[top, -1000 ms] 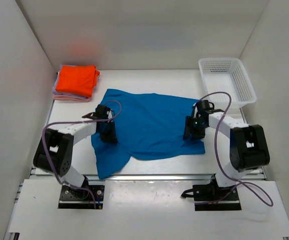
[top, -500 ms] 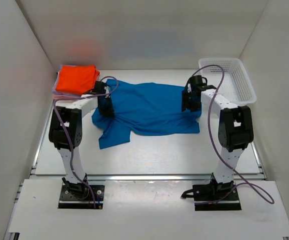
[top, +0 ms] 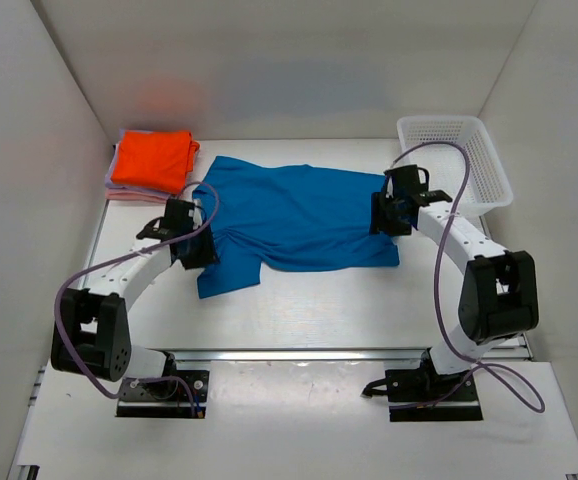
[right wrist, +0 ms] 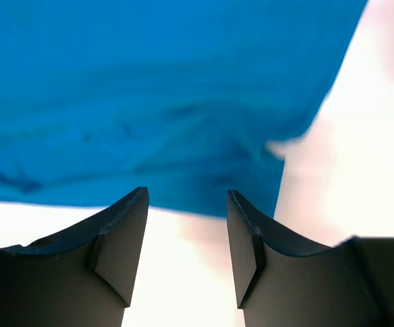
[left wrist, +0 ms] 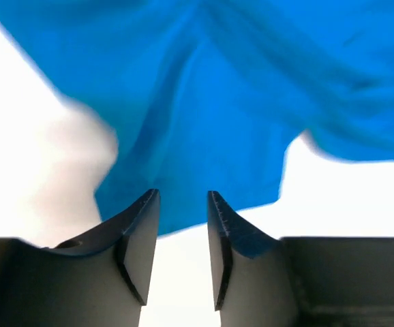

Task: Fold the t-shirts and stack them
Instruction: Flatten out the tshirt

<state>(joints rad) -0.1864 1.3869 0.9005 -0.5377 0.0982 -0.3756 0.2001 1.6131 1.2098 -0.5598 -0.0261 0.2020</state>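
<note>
The bright blue t-shirt (top: 294, 215) lies spread out in the middle of the table, one sleeve (top: 227, 272) pointing to the near left. My left gripper (top: 197, 255) is open and empty at the shirt's left edge; in the left wrist view (left wrist: 183, 194) the blue cloth (left wrist: 217, 102) lies just beyond the fingertips. My right gripper (top: 382, 220) is open and empty at the shirt's right edge; in its wrist view (right wrist: 187, 192) the shirt's hem (right wrist: 149, 102) lies ahead of the fingertips. A folded orange t-shirt (top: 151, 160) rests on folded pale pink ones (top: 129, 193) at the back left.
A white mesh basket (top: 455, 160) stands at the back right, close to the right arm. White walls enclose the table on the left, back and right. The stack at the back left sits close to the blue shirt's left shoulder.
The grippers carried the blue shirt toward the back, then let go. Both are now open and have drawn back a little toward the near side. The shirt lies more creased.
</note>
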